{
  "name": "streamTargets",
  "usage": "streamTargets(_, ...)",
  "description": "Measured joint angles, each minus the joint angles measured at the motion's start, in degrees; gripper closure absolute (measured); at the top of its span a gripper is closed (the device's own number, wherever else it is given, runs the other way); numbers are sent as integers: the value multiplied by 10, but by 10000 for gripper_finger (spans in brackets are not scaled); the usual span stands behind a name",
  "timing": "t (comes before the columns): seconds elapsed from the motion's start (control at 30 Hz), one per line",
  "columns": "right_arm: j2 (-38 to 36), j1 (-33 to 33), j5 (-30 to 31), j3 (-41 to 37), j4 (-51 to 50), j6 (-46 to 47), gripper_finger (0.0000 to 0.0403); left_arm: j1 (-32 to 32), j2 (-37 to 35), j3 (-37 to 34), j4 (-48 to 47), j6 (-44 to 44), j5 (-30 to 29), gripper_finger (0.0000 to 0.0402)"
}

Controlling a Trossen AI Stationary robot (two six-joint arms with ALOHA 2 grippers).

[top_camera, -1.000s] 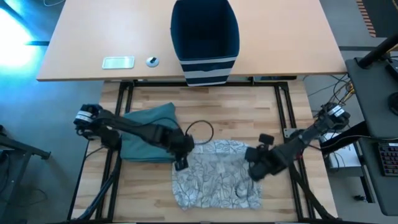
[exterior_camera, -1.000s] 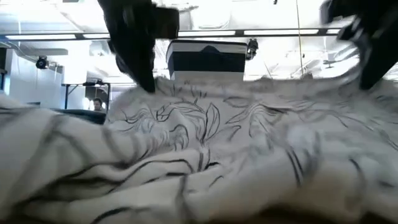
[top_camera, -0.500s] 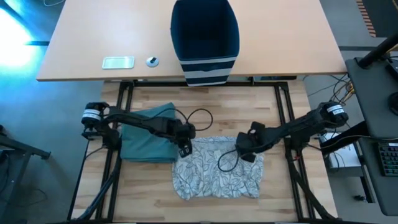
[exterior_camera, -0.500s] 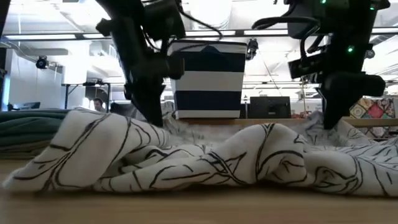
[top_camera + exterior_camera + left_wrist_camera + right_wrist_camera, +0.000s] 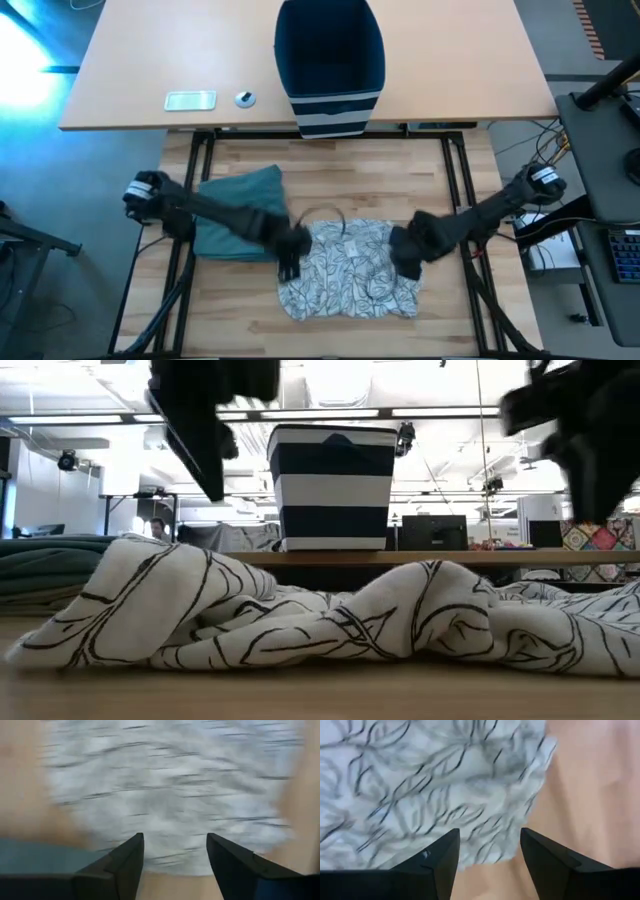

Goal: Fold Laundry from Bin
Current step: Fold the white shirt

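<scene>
Both hands have let go of the cloth since half a second ago; the garment has dropped into a lower, rumpled heap. Left hand (image 5: 290, 266) hangs over the left edge of the patterned garment (image 5: 350, 270), fingers (image 5: 127, 862) spread, nothing between them. Right hand (image 5: 408, 262) hangs over its right edge, fingers (image 5: 442, 857) likewise apart and empty.

Garment: thin, soft white cloth with black line-drawn leaf print, roughly rectangular from above, creased into ridges in the low view (image 5: 300, 615). Lies on the pale wood-slat bench (image 5: 240, 320), between the two arms. No lettering readable on it.

Just left of it, touching or nearly so: teal-green garment (image 5: 235, 215), thicker, matte, folded into a flat squarish stack, partly under the left arm.

Farther back, on the smooth tan desk (image 5: 130, 60): bin (image 5: 330, 60), boxy navy fabric, white horizontal stripes near the base, top open. Interior looks dark from above; can't tell any contents. Low view shows its striped front face (image 5: 333, 490) upright, square to the camera.

Left of the bin on the same desk: small flat white device (image 5: 190, 99) and a small round object (image 5: 245, 98), apart from each other. No readable markings on either.
</scene>
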Motion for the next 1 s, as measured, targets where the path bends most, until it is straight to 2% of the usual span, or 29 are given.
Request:
streamTargets(0.1, -1, 67, -17, -4, 36, 88, 197, -84, 1, -24, 93, -72, -13, 197)
streamTargets(0.2, 11, 122, -24, -24, 159, 138, 198, -147, 14, -68, 208, -140, -48, 196)
streamTargets(0.3, 47, 135, -26, -52, 273, 160, 202, -164, 39, -107, 268, -202, -74, 197)
streamTargets(0.4, 92, 134, -35, -64, 300, 173, 209, -164, 74, -132, 296, -221, -91, 202)
streamTargets(0.5, 118, 136, -90, -64, 283, 156, 215, -167, 109, -134, 294, -209, -93, 208)
streamTargets(0.63, 113, 143, -169, -64, 156, 121, 220, -171, 122, -130, 230, -191, -75, 212)
streamTargets(0.73, 82, 150, -190, -59, 24, 100, 220, -182, 97, -133, 162, -187, -74, 212)
streamTargets(0.8, 53, 150, -188, -51, -18, 95, 220, -187, 74, -137, 120, -188, -66, 212)
streamTargets(0.9, 3, 150, -183, -49, -4, 99, 221, -188, 35, -139, 96, -204, -63, 212)
streamTargets(1.0, -33, 151, -131, -51, 102, 131, 224, -187, -3, -135, 137, -214, -65, 212)
